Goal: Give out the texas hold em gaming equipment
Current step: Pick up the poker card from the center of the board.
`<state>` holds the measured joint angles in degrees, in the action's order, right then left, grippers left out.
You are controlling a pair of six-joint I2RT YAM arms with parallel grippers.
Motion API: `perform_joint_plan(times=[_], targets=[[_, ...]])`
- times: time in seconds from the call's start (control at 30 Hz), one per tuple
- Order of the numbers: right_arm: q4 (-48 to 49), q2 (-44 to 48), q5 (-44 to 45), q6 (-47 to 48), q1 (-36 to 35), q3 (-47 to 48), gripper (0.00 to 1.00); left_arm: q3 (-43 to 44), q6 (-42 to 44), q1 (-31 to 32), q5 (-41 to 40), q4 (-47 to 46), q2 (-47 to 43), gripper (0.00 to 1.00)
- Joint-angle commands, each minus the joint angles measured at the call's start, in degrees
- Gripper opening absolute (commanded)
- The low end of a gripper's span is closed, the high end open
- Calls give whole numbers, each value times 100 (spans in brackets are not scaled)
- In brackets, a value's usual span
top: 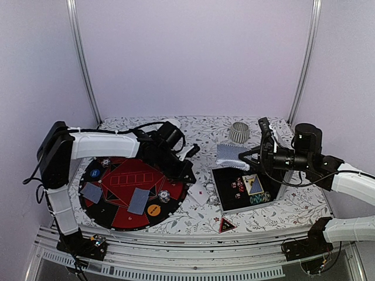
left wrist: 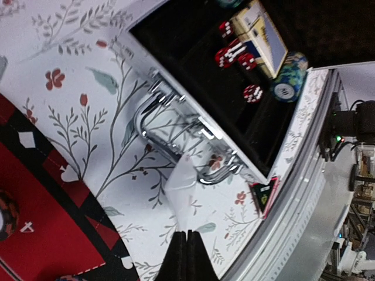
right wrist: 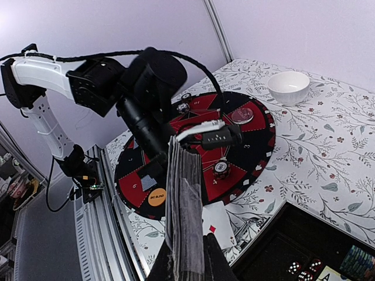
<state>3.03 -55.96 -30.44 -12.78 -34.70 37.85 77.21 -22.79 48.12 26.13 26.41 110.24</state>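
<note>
Marker: a red triangular marker is lying flat on the flowered cloth at the near edge, just in front of the case.
Case: an open black-lined case is sitting right of centre, holding red dice, a boxed pack and a roll of striped poker chips on its near right side.
Loose card: one face-up card with a red diamond is held by the left gripper above the cloth between the case and the mat.
Mat: a round red and black mat is lying on the left, carrying two face-down cards, an orange disc on its near rim, a blue disc on its far left and a single chip beside the nearer card.
Left gripper: the left gripper is hanging above the cloth between mat and case, with its fingers pressed together and pinching what looks like a single white-faced card that is sticking out past the tips.
Right gripper: the right gripper is clamping a deck of patterned-back cards, holding it on edge above the case's far left corner, near the left gripper but apart from it.
Cup: a ribbed grey cup is standing upright beyond the deck.
Bowl: a white bowl is sitting on the cloth past the mat's far edge.
</note>
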Motion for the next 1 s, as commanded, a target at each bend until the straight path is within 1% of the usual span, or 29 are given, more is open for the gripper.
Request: perform_joint_plan(times=[0.0,0.17,0.3,0.33,0.4,0.43,0.47,0.53,0.67,0.73,0.83,0.9,0.97], targets=[[12,-29,51,21,42,160,2,-207,-98,50,-77,-304,-437,0],[-4,-31,68,8,42,171,2,-350,-46,57,-155,-363,-644,0],[-19,-49,77,7,42,186,2,-358,-77,4,-37,-274,-472,0],[-20,-54,70,0,42,180,2,-352,-142,-1,25,-254,-397,3],[-15,-63,45,-6,42,184,2,-340,-225,23,-13,-246,-241,27],[-20,-64,39,-6,42,182,2,-318,-227,44,-92,-221,-167,37],[-26,-68,30,-6,42,175,2,-280,-207,49,-179,-161,-83,45],[-35,-64,21,-14,42,170,2,-211,-147,45,-356,-66,83,53],[-70,-41,5,-20,42,164,2,22,-49,32,-710,228,546,61],[-87,-29,18,-7,39,157,2,85,4,42,-674,208,636,64],[-87,-54,26,1,42,160,2,65,85,43,-259,-75,712,64],[-83,-64,26,-9,42,153,2,-15,123,29,27,-301,729,63],[-85,-62,33,-22,42,137,2,-81,73,-14,272,-477,764,60]])
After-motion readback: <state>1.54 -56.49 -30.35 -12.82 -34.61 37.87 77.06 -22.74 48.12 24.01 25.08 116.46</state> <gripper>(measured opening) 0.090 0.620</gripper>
